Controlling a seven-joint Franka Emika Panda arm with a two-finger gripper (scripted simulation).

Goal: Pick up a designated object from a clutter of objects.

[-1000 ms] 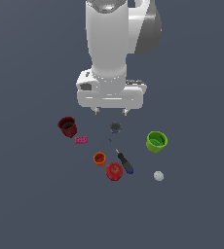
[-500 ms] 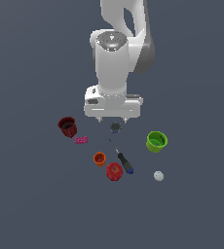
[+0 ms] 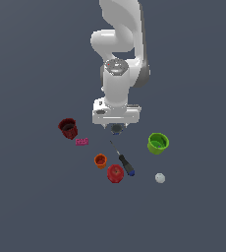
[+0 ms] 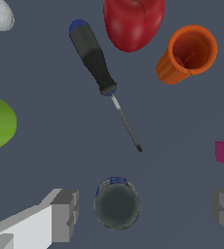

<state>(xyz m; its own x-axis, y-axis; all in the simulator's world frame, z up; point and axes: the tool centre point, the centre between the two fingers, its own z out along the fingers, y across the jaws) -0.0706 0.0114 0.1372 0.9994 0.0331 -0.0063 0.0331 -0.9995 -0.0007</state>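
Between the wide-apart fingers [image 4: 65, 216] sits the short round tin can [image 4: 117, 204], grey on top, blue around its side, untouched, screwdriver [image 4: 102, 79] at 12 o'clock.

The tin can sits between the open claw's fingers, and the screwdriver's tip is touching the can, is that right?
Not quite. The wrist view shows the screwdriver tip stopping short of the tin can, with bare floor between them, so they are apart. The rest holds: the can sits between the fingers of the open claw, neither finger touching it.
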